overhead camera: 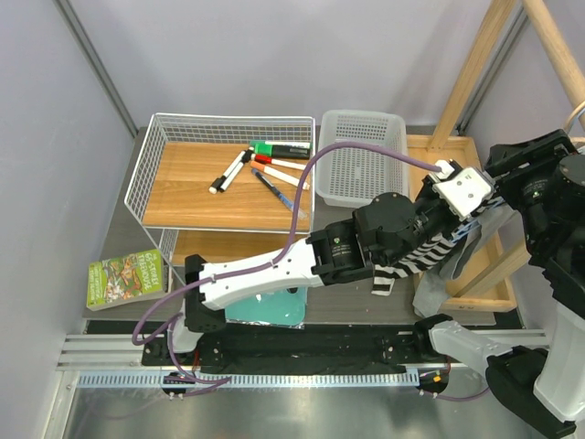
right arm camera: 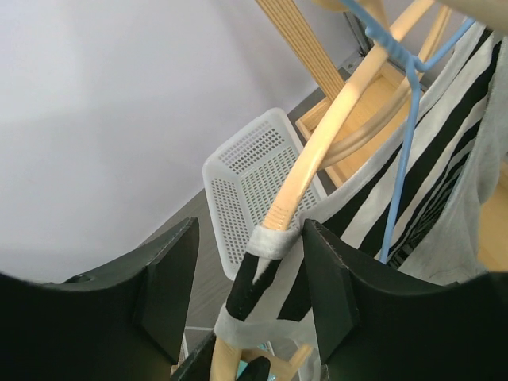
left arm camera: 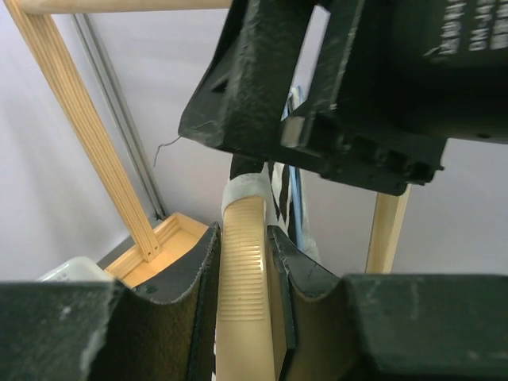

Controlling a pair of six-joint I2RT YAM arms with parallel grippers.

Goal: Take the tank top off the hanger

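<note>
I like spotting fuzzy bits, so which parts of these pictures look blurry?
Left wrist view: the left gripper's fingers look soft up close, the cream hanger between them sharp. Right wrist view: the right gripper's fingers blur at their edges, the striped tank top looks clear. Top view: sharp throughout.

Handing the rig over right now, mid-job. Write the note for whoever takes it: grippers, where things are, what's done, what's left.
Left gripper: shut on the hanger, clamping one of its arms.
Right gripper: open, jaws either side of the strap at the hanger's end.
Tank top: striped, on the hanger beside the wooden rack.
Done: hanger secured.
Left: slip the straps off and pull the tank top free.
</note>
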